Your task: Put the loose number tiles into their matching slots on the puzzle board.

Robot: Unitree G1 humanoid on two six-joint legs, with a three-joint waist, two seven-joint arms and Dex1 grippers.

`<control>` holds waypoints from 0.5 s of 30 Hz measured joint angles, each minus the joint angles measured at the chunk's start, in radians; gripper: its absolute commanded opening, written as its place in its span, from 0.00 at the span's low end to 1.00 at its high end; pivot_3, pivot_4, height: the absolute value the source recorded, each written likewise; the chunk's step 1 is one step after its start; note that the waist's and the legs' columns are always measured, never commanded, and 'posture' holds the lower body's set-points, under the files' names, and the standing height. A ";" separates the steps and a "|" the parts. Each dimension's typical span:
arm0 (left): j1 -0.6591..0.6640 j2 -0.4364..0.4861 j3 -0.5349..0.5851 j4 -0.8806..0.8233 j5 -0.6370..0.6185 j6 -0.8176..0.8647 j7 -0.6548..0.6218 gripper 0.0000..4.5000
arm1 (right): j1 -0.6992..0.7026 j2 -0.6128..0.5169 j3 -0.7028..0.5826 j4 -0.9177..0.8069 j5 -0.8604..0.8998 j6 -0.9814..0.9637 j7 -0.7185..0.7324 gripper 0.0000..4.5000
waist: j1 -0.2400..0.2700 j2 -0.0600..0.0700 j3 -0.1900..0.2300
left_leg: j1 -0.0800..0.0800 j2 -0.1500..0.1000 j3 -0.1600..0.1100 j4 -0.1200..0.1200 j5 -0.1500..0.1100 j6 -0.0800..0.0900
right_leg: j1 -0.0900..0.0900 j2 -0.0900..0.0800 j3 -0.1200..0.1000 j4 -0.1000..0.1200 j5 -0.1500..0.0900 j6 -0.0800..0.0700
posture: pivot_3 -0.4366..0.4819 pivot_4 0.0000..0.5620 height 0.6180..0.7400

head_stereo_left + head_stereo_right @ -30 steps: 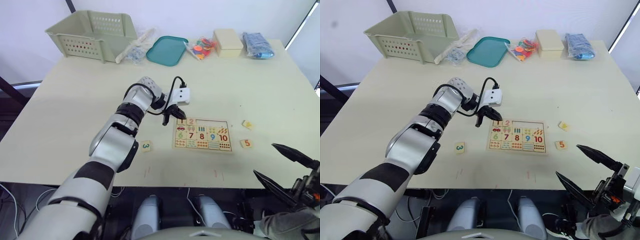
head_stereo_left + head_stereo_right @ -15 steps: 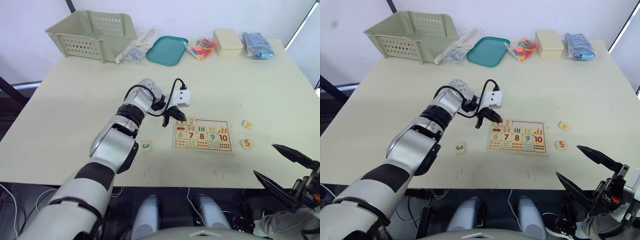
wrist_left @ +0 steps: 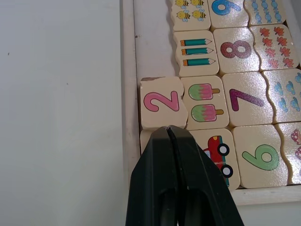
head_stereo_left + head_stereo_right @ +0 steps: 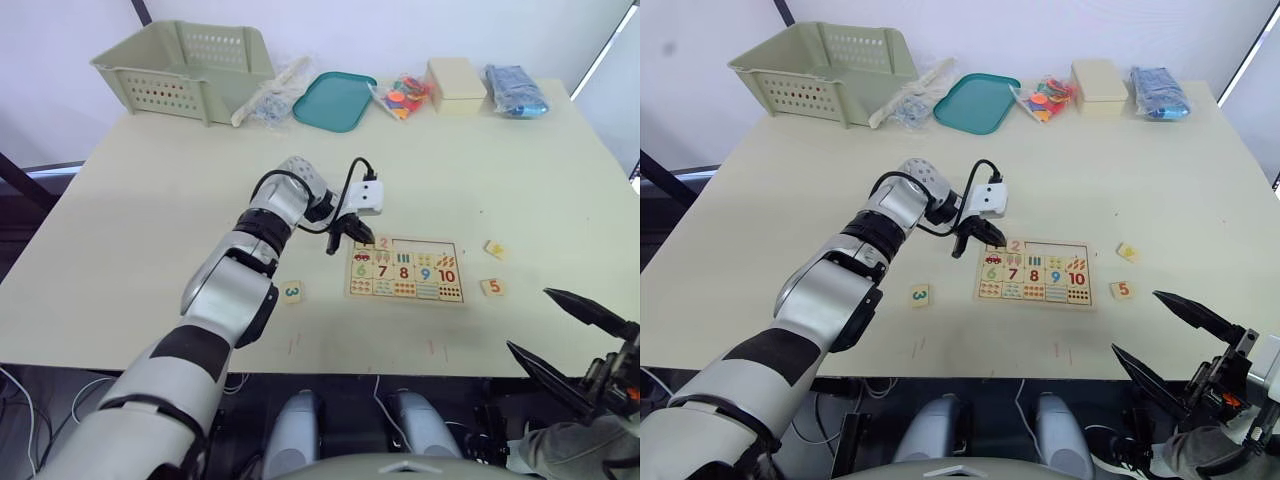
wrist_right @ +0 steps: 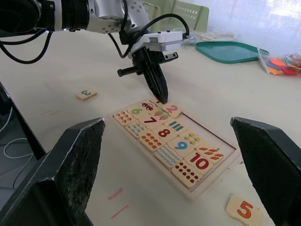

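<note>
The puzzle board (image 3: pixel 128 70) lies right of the table's centre, its printed 6-10 squares in place. A "2" tile (image 3: pixel 160 101) sits in the second slot of the top row, and the slots to its right (image 4: pixel 425 246) stand bare. My left gripper (image 4: pixel 349 238) is shut, with its tip over the board's top-left corner, on a tile (image 3: pixel 145 137) that its fingers mostly hide. Loose tiles lie on the table: a "3" (image 4: pixel 291 292) left of the board, a "5" (image 4: pixel 491 287) and another tile (image 4: pixel 494 249) to its right. My right gripper (image 4: pixel 530 320) hangs open off the front right, holding nothing.
Along the far edge stand a green basket (image 4: pixel 185 68), a clear bag (image 4: pixel 270 95), a teal tray (image 4: pixel 333 100), a bag of coloured pieces (image 4: pixel 400 97), a cream box (image 4: pixel 456 84) and a blue packet (image 4: pixel 515 90).
My left gripper has crept slightly to the right at the board's top-left corner. The tiles and the right gripper have not moved.
</note>
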 measured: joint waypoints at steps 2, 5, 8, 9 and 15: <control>0.001 0.000 0.000 -0.001 0.000 0.001 0.000 0.01 | 0.003 0.000 0.000 0.000 0.000 0.000 0.000 1.00 | 0.002 0.000 0.000 | 0.000 0.000 0.000 0.000 0.000 0.000 | 0.000 0.000 0.000 0.000 0.000 0.000 | 0.48 0.27 1.00; 0.007 0.000 0.000 -0.002 0.000 0.003 -0.001 0.01 | 0.007 0.000 0.000 0.000 0.000 0.000 0.000 1.00 | 0.003 0.000 0.000 | 0.000 0.000 0.000 0.000 0.000 0.000 | 0.000 0.000 0.000 0.000 0.000 0.000 | 0.48 0.27 1.00; 0.016 0.000 0.000 -0.005 0.000 0.007 -0.001 0.01 | 0.009 0.000 0.000 0.000 0.000 0.000 0.000 1.00 | 0.005 0.000 0.000 | 0.000 0.000 0.000 0.000 0.000 0.000 | 0.000 0.000 0.000 0.000 0.000 0.000 | 0.48 0.27 1.00; 0.016 0.000 0.000 -0.005 0.000 0.007 -0.001 0.01 | 0.009 0.000 0.000 0.000 0.000 0.000 0.000 1.00 | 0.005 0.000 0.000 | 0.000 0.000 0.000 0.000 0.000 0.000 | 0.000 0.000 0.000 0.000 0.000 0.000 | 0.48 0.27 1.00; 0.016 -0.002 0.000 -0.005 0.000 0.009 -0.001 0.01 | 0.009 0.000 0.000 0.000 0.000 0.000 0.000 1.00 | 0.006 0.000 0.000 | 0.000 0.000 0.000 0.000 0.000 0.000 | 0.000 0.000 0.000 0.000 0.000 0.000 | 0.48 0.27 1.00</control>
